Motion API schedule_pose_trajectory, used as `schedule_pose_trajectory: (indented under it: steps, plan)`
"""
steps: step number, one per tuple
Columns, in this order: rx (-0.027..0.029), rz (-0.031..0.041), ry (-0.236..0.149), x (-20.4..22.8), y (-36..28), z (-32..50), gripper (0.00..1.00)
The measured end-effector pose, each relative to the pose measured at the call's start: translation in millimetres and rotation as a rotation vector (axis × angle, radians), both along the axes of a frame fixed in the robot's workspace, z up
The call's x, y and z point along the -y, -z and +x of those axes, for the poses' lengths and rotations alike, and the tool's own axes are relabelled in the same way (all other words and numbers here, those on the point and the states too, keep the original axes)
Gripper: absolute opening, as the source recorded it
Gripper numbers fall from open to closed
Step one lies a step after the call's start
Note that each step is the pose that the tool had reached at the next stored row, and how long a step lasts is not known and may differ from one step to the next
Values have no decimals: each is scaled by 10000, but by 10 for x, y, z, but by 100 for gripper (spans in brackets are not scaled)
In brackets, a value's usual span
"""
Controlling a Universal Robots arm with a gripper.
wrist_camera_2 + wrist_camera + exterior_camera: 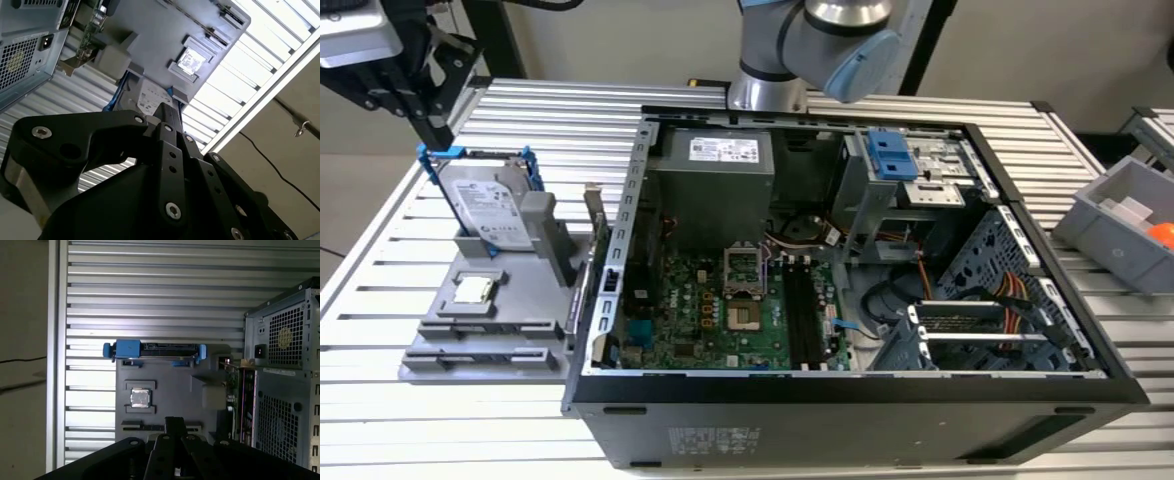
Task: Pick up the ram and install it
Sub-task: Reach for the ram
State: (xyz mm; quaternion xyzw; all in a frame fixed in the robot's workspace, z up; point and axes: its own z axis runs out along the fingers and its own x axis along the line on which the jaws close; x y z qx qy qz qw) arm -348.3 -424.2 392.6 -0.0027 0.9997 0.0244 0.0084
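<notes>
Barely begun: the gripper (173, 421), seemingly closed on nothing, hangs over the grey holder (175, 395) (motherboard slots (801, 310) beside it look bare of the ram).

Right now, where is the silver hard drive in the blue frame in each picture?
Exterior view: the hard drive stands upright on the gray holder, at the exterior view's left.
First wrist view: edge-on, along the holder's edge.
Second wrist view: its label shows beside the holder.
Shared landmark: the silver chip on the holder.
</notes>
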Motion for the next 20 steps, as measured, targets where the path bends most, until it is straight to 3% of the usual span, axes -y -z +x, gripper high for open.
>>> schedule_pose_trajectory:
  steps: [20]
  plan:
    - [-18, 0, 0, 186, 0, -7, 0]
